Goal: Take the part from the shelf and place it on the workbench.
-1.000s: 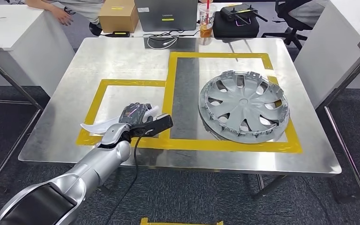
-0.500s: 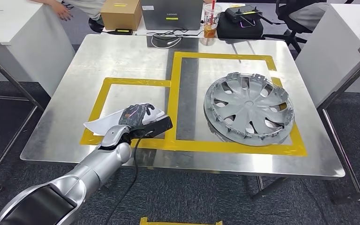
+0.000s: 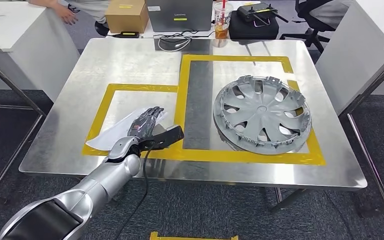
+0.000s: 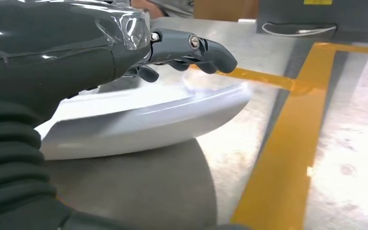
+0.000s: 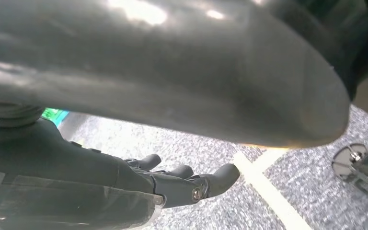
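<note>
Change since earlier: fingers of the left hand (image 3: 147, 122), which were curled over the white part (image 3: 116, 131) half a second ago, now lie stretched flat along its top; the part looks lower and flatter against the workbench (image 3: 130, 65). The whole head picture has also shifted a little, so the camera moved too.
Right hand: the right hand (image 5: 172, 184) hangs by the robot's side over speckled grey floor (image 5: 278, 158) with a pale line on it; its fingers are loosely extended and apart, holding nothing.
Left hand: spread out, palm down on the part. The left wrist view shows the fingers (image 4: 206, 47) straight above the curved white shell (image 4: 143, 120), with the thick thumb below it, so I cannot tell whether thumb and fingers grip it or merely rest there.
Part: on the workbench, inside the left yellow-taped rectangle (image 3: 140, 89), its near tip reaching the front strip of tape. From the low wrist view its underside appears close to or on the metal top, though contact is blurred.
Farther on the bench: a grey wheel cover (image 3: 261, 113) lies in the right taped frame, well apart from the hand.
Beyond the bench: a cardboard box (image 3: 126, 15), a laptop (image 3: 180, 13), a drink cup (image 3: 221, 19), a black case (image 3: 253, 21).
Progress: fetching and carrying look finished, and set-down seems nearly complete.
Left to do: a clean release and pulling the arm away, judging by the flattened fingers.
</note>
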`<state>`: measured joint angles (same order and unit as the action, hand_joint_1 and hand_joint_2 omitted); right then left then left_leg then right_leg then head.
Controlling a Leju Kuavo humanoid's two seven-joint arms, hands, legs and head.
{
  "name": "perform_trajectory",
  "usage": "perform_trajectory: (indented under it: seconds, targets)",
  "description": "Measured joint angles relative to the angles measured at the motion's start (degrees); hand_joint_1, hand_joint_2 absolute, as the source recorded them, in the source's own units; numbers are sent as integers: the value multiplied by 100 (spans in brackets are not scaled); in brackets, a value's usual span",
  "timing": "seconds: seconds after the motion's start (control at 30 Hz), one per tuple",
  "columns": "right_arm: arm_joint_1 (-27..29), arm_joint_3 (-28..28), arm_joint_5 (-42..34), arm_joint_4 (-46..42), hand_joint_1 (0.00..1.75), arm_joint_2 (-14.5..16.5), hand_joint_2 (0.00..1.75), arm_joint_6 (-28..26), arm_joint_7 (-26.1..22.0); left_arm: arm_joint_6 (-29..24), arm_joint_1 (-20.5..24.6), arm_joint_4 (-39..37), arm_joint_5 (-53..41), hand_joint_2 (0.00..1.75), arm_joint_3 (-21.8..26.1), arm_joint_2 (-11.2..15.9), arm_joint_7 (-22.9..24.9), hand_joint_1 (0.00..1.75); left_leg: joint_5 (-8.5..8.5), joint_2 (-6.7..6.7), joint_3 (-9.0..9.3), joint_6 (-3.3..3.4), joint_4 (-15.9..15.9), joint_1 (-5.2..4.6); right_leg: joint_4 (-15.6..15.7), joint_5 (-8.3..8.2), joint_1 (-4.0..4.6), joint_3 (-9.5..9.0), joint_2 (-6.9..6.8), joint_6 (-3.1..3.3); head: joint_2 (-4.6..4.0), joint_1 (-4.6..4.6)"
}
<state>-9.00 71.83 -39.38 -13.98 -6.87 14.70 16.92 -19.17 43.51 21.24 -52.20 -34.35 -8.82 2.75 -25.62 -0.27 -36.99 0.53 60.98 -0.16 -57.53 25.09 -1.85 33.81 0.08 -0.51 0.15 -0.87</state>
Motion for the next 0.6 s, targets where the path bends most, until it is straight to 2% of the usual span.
perform_trajectory:
  seconds: [0.07,0.1,0.13,0.17,0.2,0.23,0.3,0.33,0.4,0.47,0.5,0.53,0.6]
  targets:
    - [-4,-14,22,-1,0,-8,0,8,14,-4,-15,-1,103,0,43,10,-84,0,-326,2,-317,-60,684,33,-2,6,9,-6,0,32,0,-14]
    - [-3,-23,32,-1,0,-9,0,11,24,-5,-37,-2,192,0,79,15,-158,0,-437,3,-477,-77,1009,50,-3,9,16,-6,2,37,0,-13]
    - [0,-33,39,-1,0,-9,0,14,33,-6,-64,-3,311,0,125,18,-254,0,-468,5,-578,-83,1197,62,-4,12,21,-7,6,39,0,-14]
    - [3,-44,46,-1,0,-10,0,14,40,-6,-89,-4,451,0,185,16,-361,0,-403,7,-582,-79,1182,69,-5,14,26,-10,12,40,0,-14]
    - [5,-54,52,-2,0,-10,0,14,44,-5,-105,-3,606,0,258,6,-476,0,-251,8,-479,-60,955,72,-5,16,31,-17,20,40,0,-15]
    - [6,-62,60,-3,0,-10,0,13,44,-2,-111,2,754,0,329,-8,-584,0,-56,6,-297,-26,578,67,-3,17,37,-25,27,38,0,-14]
    - [5,-86,81,-5,0,-8,0,6,44,43,-110,39,1150,0,495,-63,-874,0,166,3,50,43,-88,37,3,20,57,-22,32,17,0,-12]
    - [7,-103,98,-5,0,-9,0,2,44,92,-119,73,1390,0,583,-102,-1049,0,188,1,138,70,-250,16,7,19,61,-14,31,-5,0,-10]
    - [18,-133,134,-7,0,-12,0,-2,44,237,-162,187,1911,0,764,-194,-1406,0,173,2,170,107,-313,-16,30,11,57,-11,28,-69,0,-13]
    - [30,-160,161,-8,0,-23,0,-4,38,485,-234,408,2500,0,913,-299,-1696,0,214,6,221,171,-400,4,-36,62,46,23,20,-114,0,-8]
    - [32,-175,168,-9,0,-33,0,-9,30,697,-273,570,2891,0,962,-352,-1791,0,239,7,247,206,-449,15,-215,154,47,107,17,-111,0,-2]
    - [37,-193,175,-9,0,-48,0,-15,18,958,-330,759,3335,0,989,-398,-1845,0,255,9,265,232,-479,24,-520,295,44,257,13,-94,0,4]
    - [54,-223,210,-10,0,-89,0,28,-30,1618,-505,1213,4379,0,1001,-443,-1854,0,257,6,264,256,-483,8,-1308,592,45,643,13,-76,0,11]
